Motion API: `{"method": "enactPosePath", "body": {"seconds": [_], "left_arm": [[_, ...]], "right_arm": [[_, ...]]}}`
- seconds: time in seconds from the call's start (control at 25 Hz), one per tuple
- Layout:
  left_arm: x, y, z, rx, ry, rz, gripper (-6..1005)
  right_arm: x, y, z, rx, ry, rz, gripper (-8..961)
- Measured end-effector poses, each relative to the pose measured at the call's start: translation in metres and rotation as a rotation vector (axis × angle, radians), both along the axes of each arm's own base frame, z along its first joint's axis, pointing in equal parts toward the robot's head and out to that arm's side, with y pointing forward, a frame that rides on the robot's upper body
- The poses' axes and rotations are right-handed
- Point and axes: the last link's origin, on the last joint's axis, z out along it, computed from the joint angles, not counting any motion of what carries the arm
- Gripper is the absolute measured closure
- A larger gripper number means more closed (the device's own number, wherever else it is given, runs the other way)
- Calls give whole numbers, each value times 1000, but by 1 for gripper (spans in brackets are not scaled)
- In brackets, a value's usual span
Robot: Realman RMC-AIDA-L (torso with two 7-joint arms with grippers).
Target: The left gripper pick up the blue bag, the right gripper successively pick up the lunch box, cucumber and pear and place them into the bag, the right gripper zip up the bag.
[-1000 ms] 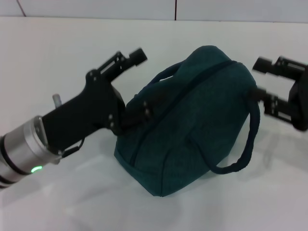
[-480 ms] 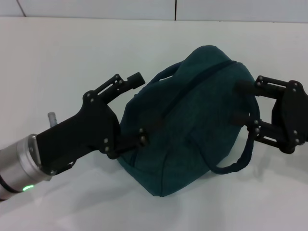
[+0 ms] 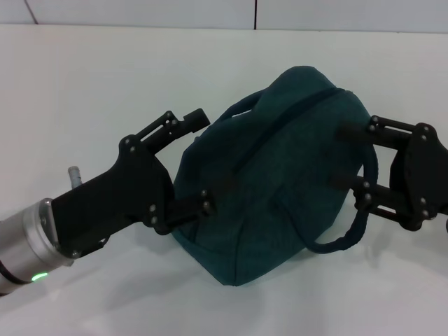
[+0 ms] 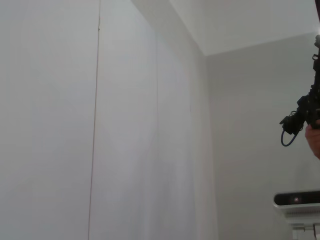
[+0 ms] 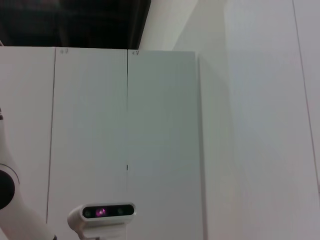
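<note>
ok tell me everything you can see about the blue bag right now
The blue bag is dark teal soft fabric, rounded, lying tilted on the white table. Its zipper line looks shut. One loop handle arches at the top, another hangs at the front right. The left gripper, open, brackets its left end; the right gripper, open, has its fingertips at the right end.

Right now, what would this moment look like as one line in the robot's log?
blue bag: on table, zipped | left gripper: open, at bag's left end | right gripper: open, at bag's right end | food: none visible

The blue bag (image 3: 273,182) is closed, hiding its contents; the right gripper (image 3: 343,152) is cut off at the picture's edge.
</note>
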Motion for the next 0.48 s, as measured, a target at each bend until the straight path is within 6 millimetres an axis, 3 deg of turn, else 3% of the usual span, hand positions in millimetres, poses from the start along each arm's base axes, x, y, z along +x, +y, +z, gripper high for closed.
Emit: {"method": "enactPosePath", "body": {"seconds": [0.48], "left_arm": [[1, -1, -1, -6, 5, -7, 166]], "right_arm": [[1, 0, 0, 4, 0, -2, 410]]}}
